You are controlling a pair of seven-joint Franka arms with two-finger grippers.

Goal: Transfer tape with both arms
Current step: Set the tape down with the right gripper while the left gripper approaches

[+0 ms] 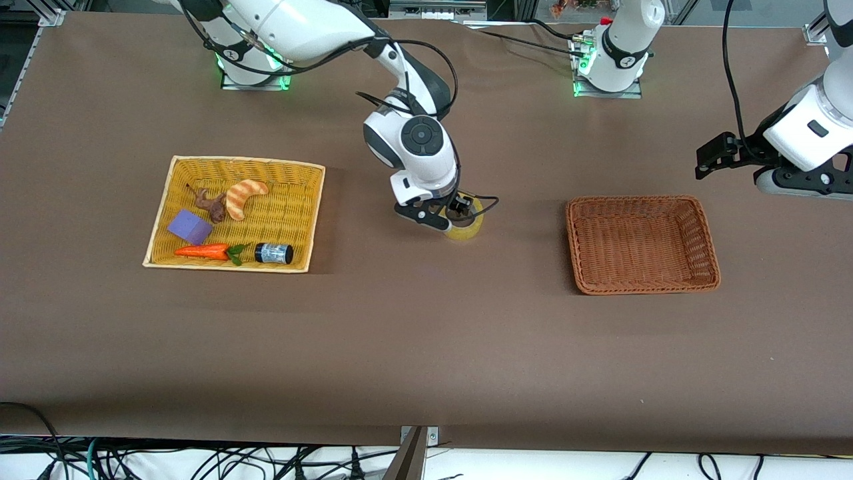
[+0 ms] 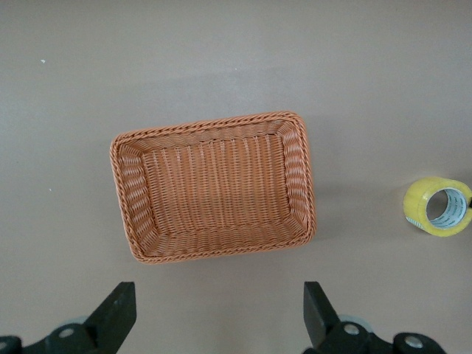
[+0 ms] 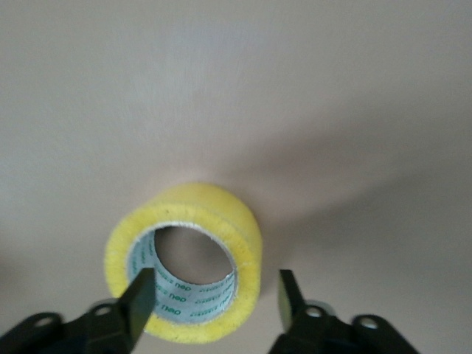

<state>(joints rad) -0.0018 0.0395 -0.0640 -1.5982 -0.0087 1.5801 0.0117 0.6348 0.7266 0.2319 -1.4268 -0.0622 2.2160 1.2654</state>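
The tape (image 1: 464,228), a yellowish roll with a grey printed core, rests on the brown table between the two baskets. My right gripper (image 1: 453,212) is right over it and open. In the right wrist view one of the fingers (image 3: 136,299) overlaps the tape's (image 3: 221,214) rim and hole from above and the other is off to its side. My left gripper (image 1: 716,157) waits open and empty over the table at the left arm's end. In the left wrist view this gripper (image 2: 219,302) looks down on the brown basket (image 2: 214,125), with the tape (image 2: 420,203) at the view's edge.
A brown wicker basket (image 1: 640,199) stands empty toward the left arm's end. A yellow wicker basket (image 1: 233,162) toward the right arm's end holds a carrot (image 1: 203,251), a purple block (image 1: 190,227), a croissant (image 1: 245,197) and a small black-capped jar (image 1: 274,253).
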